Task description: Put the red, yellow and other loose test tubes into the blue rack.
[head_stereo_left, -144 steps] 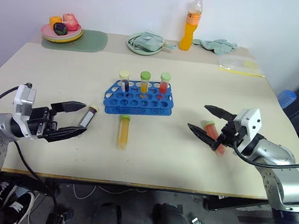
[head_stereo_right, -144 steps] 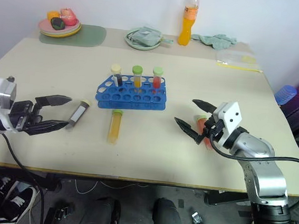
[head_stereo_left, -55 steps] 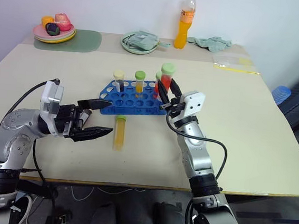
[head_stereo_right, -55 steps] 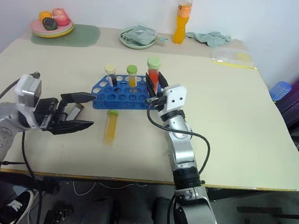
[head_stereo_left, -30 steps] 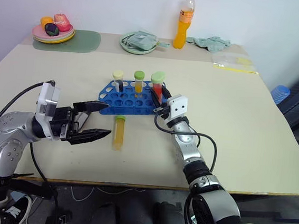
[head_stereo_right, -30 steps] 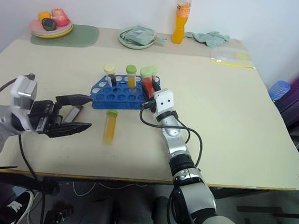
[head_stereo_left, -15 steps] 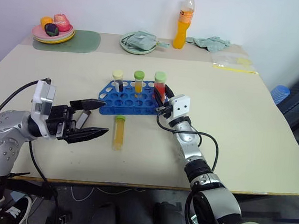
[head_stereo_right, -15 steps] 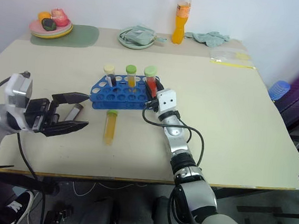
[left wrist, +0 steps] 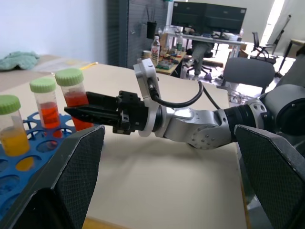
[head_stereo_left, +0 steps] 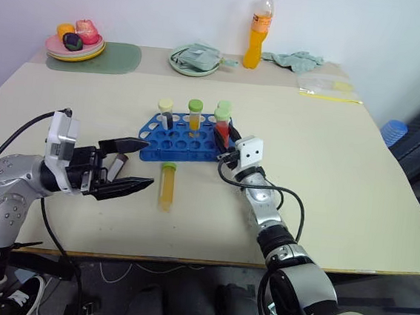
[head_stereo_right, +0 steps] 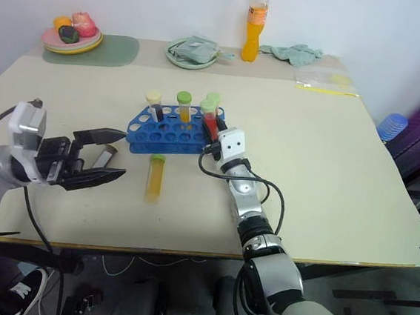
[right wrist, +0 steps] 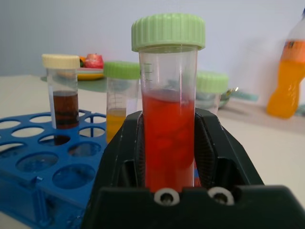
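The right hand [head_stereo_left: 225,138] is closed around a red test tube [right wrist: 169,129] with a green cap, held upright at the right end of the blue rack [head_stereo_left: 182,138], whether seated in a hole cannot be told. Upright in the rack are seen a dark-liquid tube [head_stereo_left: 166,113] with a cream cap, a yellow-orange tube [head_stereo_left: 194,115] and another red tube [left wrist: 46,107]. The left hand [head_stereo_left: 123,168] is held fully open and empty, above the counter [head_stereo_left: 358,164]. A yellow tube [head_stereo_left: 166,185] lies loose before the rack, and a dark tube [head_stereo_left: 117,166] lies on the counter below the left fingers.
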Robot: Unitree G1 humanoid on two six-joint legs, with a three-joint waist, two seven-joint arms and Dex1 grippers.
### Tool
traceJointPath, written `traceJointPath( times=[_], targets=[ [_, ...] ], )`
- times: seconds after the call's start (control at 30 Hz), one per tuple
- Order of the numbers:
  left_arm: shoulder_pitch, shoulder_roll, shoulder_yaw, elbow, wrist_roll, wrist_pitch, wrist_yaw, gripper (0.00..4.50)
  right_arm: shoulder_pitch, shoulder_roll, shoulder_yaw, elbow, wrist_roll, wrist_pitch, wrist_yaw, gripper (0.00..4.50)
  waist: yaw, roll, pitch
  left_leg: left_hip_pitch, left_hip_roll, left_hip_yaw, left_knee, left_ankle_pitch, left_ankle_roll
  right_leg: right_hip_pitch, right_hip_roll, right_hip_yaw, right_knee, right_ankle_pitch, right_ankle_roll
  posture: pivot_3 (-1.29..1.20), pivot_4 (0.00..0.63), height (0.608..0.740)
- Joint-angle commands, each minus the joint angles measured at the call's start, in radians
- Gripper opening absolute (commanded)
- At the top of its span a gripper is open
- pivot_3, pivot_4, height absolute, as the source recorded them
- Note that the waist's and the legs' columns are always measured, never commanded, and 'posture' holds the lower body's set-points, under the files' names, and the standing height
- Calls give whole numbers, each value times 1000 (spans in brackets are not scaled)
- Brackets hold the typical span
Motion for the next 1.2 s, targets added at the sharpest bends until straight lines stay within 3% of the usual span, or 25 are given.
traceJointPath(
  times=[0.03, 0.13, 0.17, 0.3, 0.5, 0.67, 0.9, 1.07, 1.2],
  targets=[
    [-3, 4, 21, -29, -16, -4, 5, 4500, -12, 12, -24, -23, 53, -7, 49, 2883, 0, 0, 0, 0, 0, 0, 0, 0, 0, 0, 0, 0, 0, 0, 0, 0, 150, 740],
    [-2, 2, 19, -22, -14, -7, 2, 4500, -12, -1, -23, -42, 34, -2, 29, 4361, 0, 0, 0, 0, 0, 0, 0, 0, 0, 0, 0, 0, 0, 0, 0, 0, 150, 740],
    [-1, 2, 18, -20, -12, -9, 1, 4500, -9, -7, -22, -54, 34, 1, 37, 4443, 0, 0, 0, 0, 0, 0, 0, 0, 0, 0, 0, 0, 0, 0, 0, 0, 150, 740],
    [16, 7, 27, -29, -14, -8, -3, 4500, 47, -43, -14, -151, 58, 26, 103, 4443, 2, 0, 0, 0, 0, 0, 0, 0, 0, 0, 0, 0, 0, 0, 0, 0, 150, 740],
    [87, 22, 45, -81, -31, 26, 15, 4500, 215, -165, -44, -473, 129, 167, 171, 4443, 4, 0, 0, 0, -1, 0, 0, 0, 0, 0, -2, 0, -1, 0, 0, 0, 150, 740],
    [121, 14, 54, -126, -50, 41, 44, 4500, 340, -292, -80, -771, 251, 351, 251, 4443, 3, 1, 0, 0, -1, 0, 0, 0, 0, 0, -2, 0, -1, 0, 0, 0, 150, 740],
    [137, 14, 35, -87, 2, 22, 50, 4500, 417, -491, -140, -1039, 457, 608, 409, 4443, 8, 1, 1, 1, -1, 1, 0, 0, 0, 1, -1, 0, -1, -1, -1, 0, 150, 740],
    [92, 59, -36, -49, 92, 135, 182, 4500, 436, -662, -122, -1174, 559, 801, 574, 4443, 11, 1, 1, 1, -1, 0, 0, 0, 0, 1, -1, 0, -2, -1, -1, 0, 150, 740],
    [27, 56, -62, -88, 122, 278, 376, 4500, 423, -718, -102, -1230, 591, 856, 656, 4443, 16, 0, 1, 1, -1, 0, 0, 0, 0, 1, -1, 0, -3, -1, -1, 0, 150, 740]
  ],
)
